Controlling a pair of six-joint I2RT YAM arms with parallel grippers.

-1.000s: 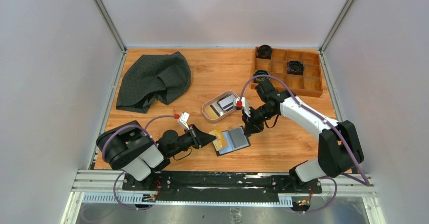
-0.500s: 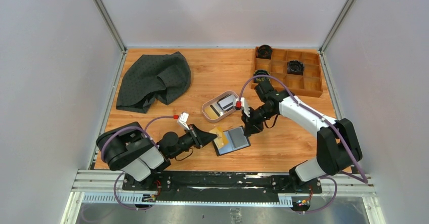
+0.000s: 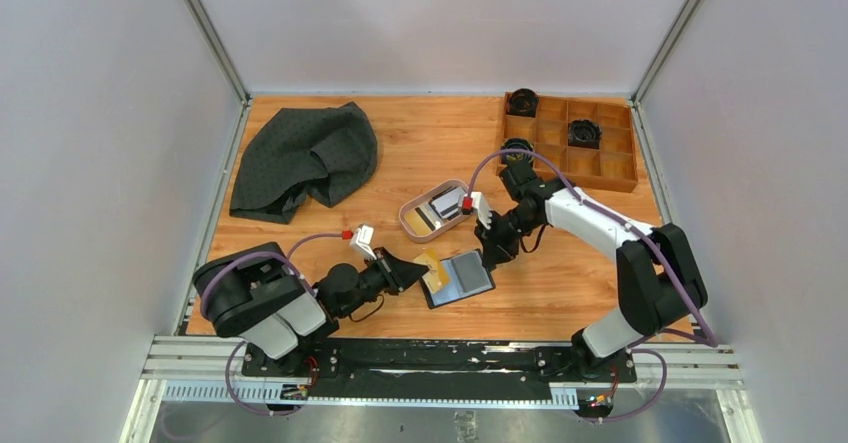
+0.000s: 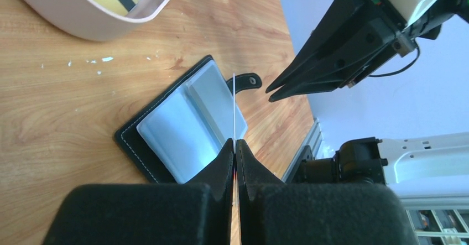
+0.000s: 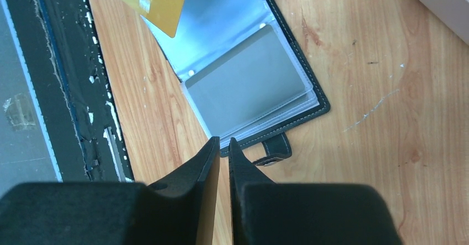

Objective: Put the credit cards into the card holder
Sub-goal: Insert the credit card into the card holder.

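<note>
Gold-yellow plastic credit card [image 3: 432, 271] stands edge-on, pinched in the left gripper [image 4: 234, 145] over the open black leather-like card holder [image 5: 249, 90], which lies flat on the wooden table [image 3: 450, 143]. Right gripper [image 5: 223, 142], fingers nearly together and empty, hovers at the holder's strap end. Other cards [image 3: 445, 204] lie in the pinkish oval plastic tray [image 3: 408, 221].

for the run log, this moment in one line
left gripper jaws shut on gold card | card tip over open holder | right gripper jaws shut, empty, by holder
</note>
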